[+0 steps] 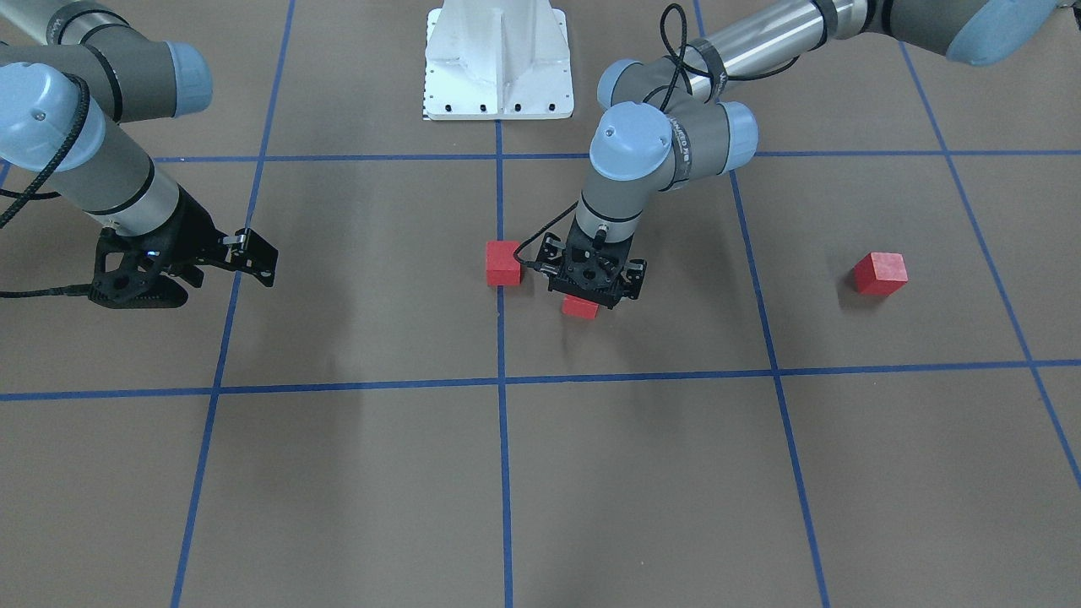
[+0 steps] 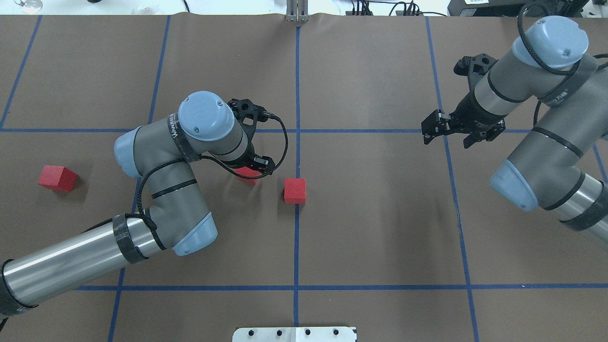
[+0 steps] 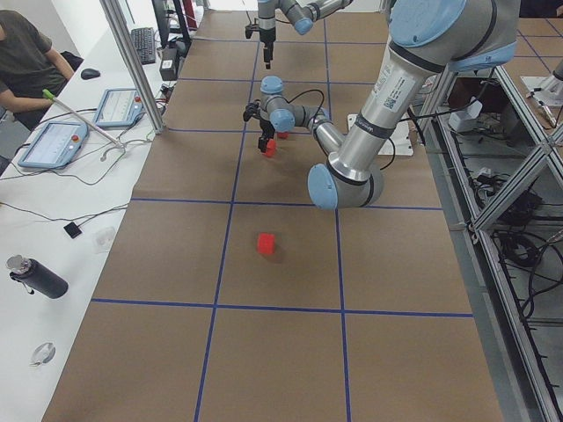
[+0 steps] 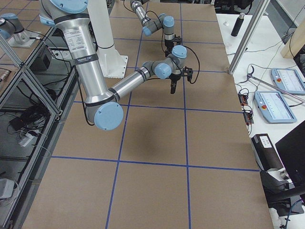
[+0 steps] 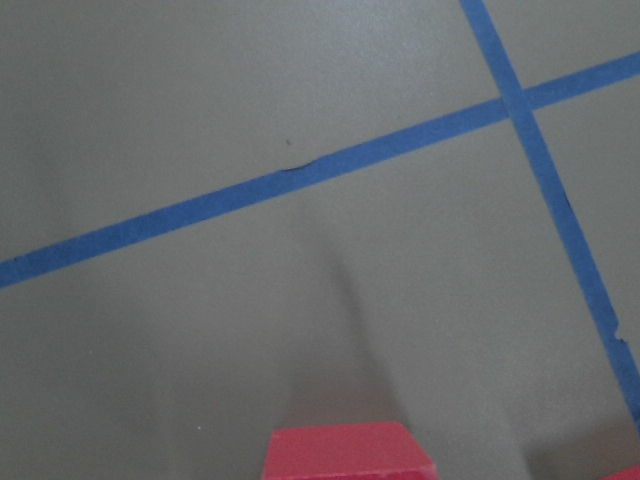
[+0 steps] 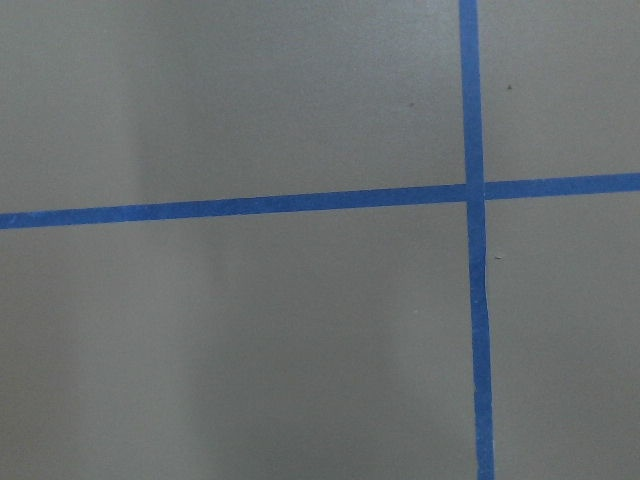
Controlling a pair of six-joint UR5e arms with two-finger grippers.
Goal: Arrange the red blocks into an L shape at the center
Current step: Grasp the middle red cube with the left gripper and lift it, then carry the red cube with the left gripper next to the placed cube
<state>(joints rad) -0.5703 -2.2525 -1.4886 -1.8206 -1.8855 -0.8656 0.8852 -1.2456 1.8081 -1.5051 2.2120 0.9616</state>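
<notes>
In the front-facing view the left jaws stand low over the first red block point(image 1: 580, 307), just beside the middle tape line point(image 1: 502, 338) and far from every edge of the surface point(image 1: 642, 490). I cannot tell whether they pinch it or only straddle it. The second red block point(image 1: 504, 263) sits on that line, close by but apart. A slide toward it with a slack or skewed hold could likely shove it off the line or leave a crooked joint. The overhead view shows the third red block point(image 2: 57, 177) well apart toward the surface's left end, so the L lacks a piece. The cable loop point(image 2: 284, 142) hangs near the second block and might brush it. The right jaws are spread and empty toward the right end, with bare room between them and the centre. The left view sets the third block alone in an open square, easy to reach. The right view hides the blocks behind the arms. The left wrist view shows the first block at its bottom edge, with a red sliver at the bottom-right corner. The right wrist view shows only tape and brown paper.
</notes>
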